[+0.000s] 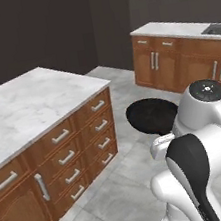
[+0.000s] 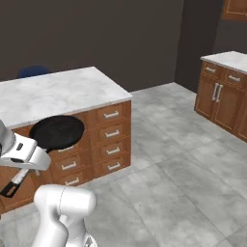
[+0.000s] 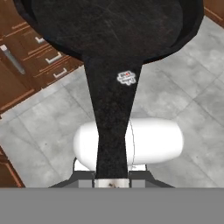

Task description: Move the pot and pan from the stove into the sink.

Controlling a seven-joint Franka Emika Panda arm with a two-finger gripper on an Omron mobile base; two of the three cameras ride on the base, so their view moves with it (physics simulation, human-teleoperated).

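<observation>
Left base view showed the pan (image 1: pixel 151 114) in the air past the arm, over the floor (image 1: pixel 121 197) beside the island (image 1: pixel 35 101), with the sink (image 1: pixel 216 29) well beyond it. Right base view had the pan (image 2: pixel 56 131) level before the island drawers (image 2: pixel 112 137) — the claw itself was visible at the left edge. Hand view showed the claw (image 3: pixel 112 180) clamped on the pan's handle (image 3: pixel 113 113) — the bowl lay straight ahead of the fingertips.

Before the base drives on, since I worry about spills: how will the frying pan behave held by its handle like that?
The pan looks rigid. Gripped partway along the handle, its wide bowl hangs far out, so it may sag or twist. The gripper is clamped on a thin, smooth handle; slipping seems possible.
</observation>
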